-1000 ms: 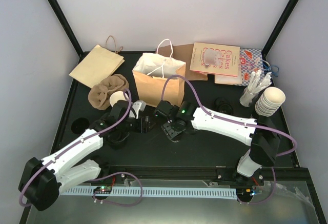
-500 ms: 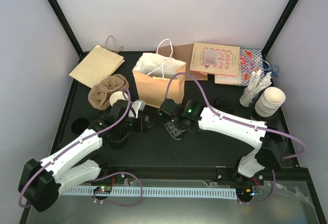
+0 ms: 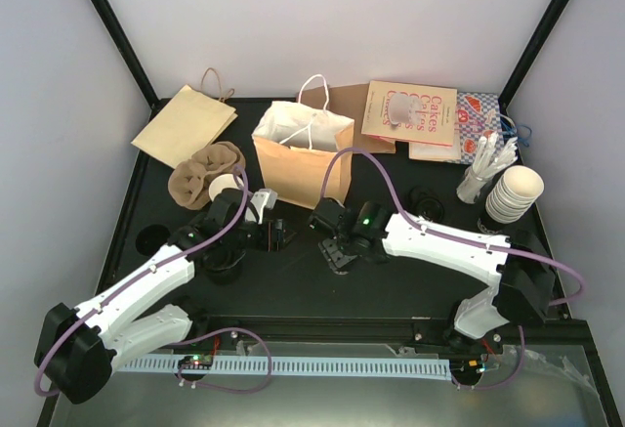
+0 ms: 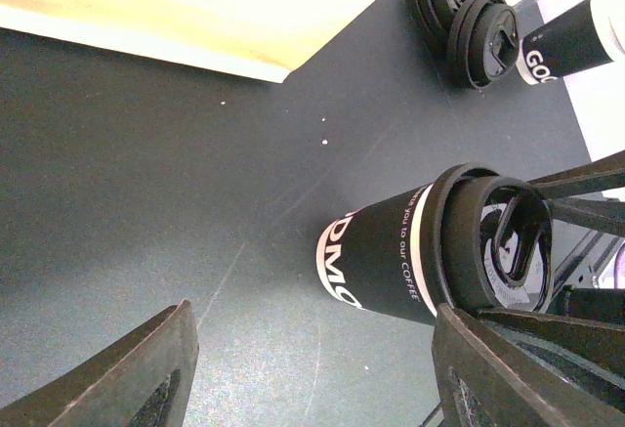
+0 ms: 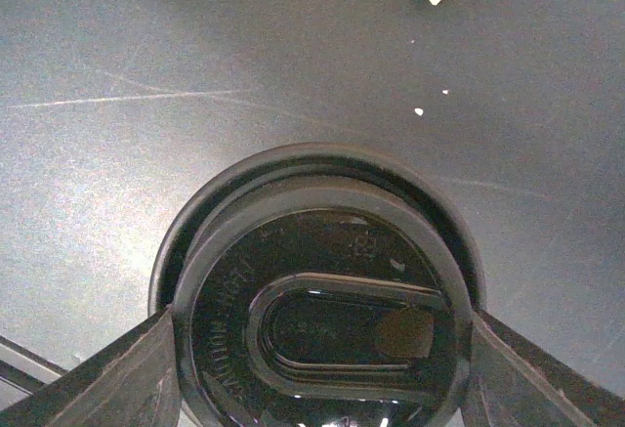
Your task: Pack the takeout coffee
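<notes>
In the middle of the bench (image 3: 410,285): the takeout coffee (image 4: 391,251) stands just in front of the paper bag (image 3: 298,168), on the bag's near side, directly under my right hand (image 3: 338,249).
Look of it: dark wall with white print, black lid (image 5: 322,320) pressed on.
Right hand: spread wide, with a finger (image 5: 98,378) against each side of the lid's rim in its own wrist view. I read that as a grip on the takeout coffee at the lid.
Left hand (image 3: 271,233): wide open with nothing between its fingers, hanging just to the left of the takeout coffee and facing it.
Just changed: over the last second my right forearm has swung toward the bench's right edge. Its hand has drifted a little the same way, off the bag's front. The spread of the fingers is the same, and the left arm and the bag have not moved.
What it means: the takeout coffee is in hand but not yet in the bag. The drift leads away from the bag's mouth, so I judge the lift is still to come. I cannot tell whether the base has left the bench.
Long axis: vertical, base to lid, since the right wrist camera looks straight down onto the lid.
Pointing: lid up, base toward the bench.
</notes>
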